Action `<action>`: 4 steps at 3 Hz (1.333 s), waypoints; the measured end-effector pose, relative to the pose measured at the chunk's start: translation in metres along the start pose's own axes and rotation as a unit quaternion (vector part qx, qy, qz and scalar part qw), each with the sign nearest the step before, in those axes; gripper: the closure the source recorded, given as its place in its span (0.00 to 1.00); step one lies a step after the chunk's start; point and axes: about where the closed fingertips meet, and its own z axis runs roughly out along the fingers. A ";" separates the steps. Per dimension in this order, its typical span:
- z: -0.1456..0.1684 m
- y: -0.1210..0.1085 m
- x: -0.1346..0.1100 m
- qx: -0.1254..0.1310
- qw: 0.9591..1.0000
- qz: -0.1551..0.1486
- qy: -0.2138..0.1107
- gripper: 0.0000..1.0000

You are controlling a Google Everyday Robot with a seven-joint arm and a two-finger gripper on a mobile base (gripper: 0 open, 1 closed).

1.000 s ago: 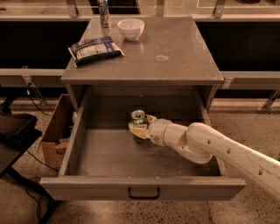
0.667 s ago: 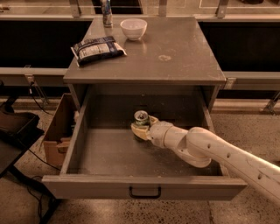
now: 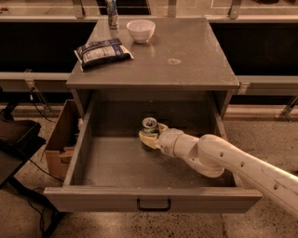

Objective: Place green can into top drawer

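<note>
The green can (image 3: 149, 127) stands upright on the floor of the open top drawer (image 3: 116, 162), near its back middle; its silver top shows. My gripper (image 3: 150, 138) reaches in from the right on a white arm, and its pale fingers (image 3: 145, 138) are around the can's lower body. The drawer is pulled fully out, with its small dark handle (image 3: 153, 204) on the front panel.
On the cabinet top (image 3: 186, 56) sit a white bowl (image 3: 140, 30), a dark chip bag (image 3: 101, 52) and a slim blue-white can (image 3: 111, 14) at the back. A cardboard box (image 3: 60, 139) stands left of the drawer. A black object is at the far left.
The gripper still holds the can at the same spot on the drawer floor.
</note>
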 end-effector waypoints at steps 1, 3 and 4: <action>0.000 0.000 0.000 0.000 1.000 0.000 0.000 0.28; -0.008 0.010 -0.013 -0.018 1.000 0.007 0.017 0.00; -0.041 0.022 -0.032 -0.038 0.997 -0.002 0.068 0.00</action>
